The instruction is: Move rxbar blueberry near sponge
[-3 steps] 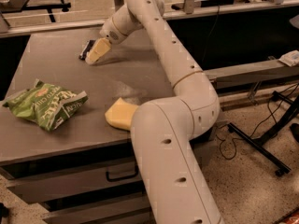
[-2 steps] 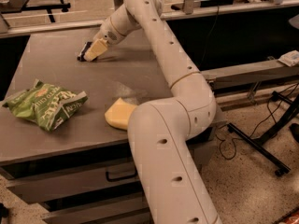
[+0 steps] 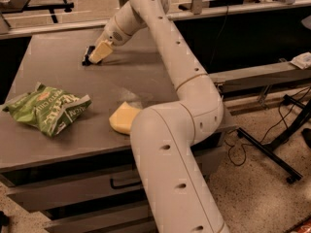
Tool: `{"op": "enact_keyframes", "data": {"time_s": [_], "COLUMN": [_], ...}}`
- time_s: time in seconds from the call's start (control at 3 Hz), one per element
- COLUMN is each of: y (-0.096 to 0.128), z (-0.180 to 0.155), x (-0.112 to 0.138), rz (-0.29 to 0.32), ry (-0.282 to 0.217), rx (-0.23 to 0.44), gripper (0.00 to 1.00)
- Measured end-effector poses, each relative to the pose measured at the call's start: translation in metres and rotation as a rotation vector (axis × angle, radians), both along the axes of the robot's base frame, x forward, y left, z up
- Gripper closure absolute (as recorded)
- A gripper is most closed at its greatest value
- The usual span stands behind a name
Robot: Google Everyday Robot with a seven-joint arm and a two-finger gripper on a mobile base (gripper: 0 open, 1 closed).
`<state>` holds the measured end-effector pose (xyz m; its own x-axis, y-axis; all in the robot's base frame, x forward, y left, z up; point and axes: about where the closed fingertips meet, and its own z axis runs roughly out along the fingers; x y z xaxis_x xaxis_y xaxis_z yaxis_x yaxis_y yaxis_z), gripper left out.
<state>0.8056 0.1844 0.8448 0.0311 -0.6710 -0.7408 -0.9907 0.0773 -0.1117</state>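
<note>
The rxbar blueberry [image 3: 87, 58] is a small dark flat bar lying at the far left part of the grey table [image 3: 58, 76]. My gripper [image 3: 99, 53] is down at the bar, right over its right end and partly hiding it. The sponge [image 3: 121, 118] is a pale yellow foam block near the table's front edge. It sits well in front of the bar, and my arm's large lower link [image 3: 165, 144] covers its right side.
A green chip bag [image 3: 48, 108] with white lettering lies at the front left of the table, left of the sponge. A drawer front with a handle [image 3: 121, 182] is below the table edge. Cables and a black stand foot [image 3: 267, 144] lie on the floor to the right.
The gripper stays at the dark bar at the far left. The arm's lower links have shifted slightly to the left. Bar, sponge and chip bag have not moved.
</note>
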Motion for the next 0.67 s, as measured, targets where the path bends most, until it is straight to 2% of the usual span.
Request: {"op": "enact_keyframes", "data": {"time_s": [0.33,0.67], "y": [-0.038,-0.084], "z": [0.024,0.055], "x": [-0.013,-0.031], "rz": [0.011,0.002], "ry": [-0.006,-0.011], "rx": [-0.012,-0.012], "gripper": [1.00,1.00]}}
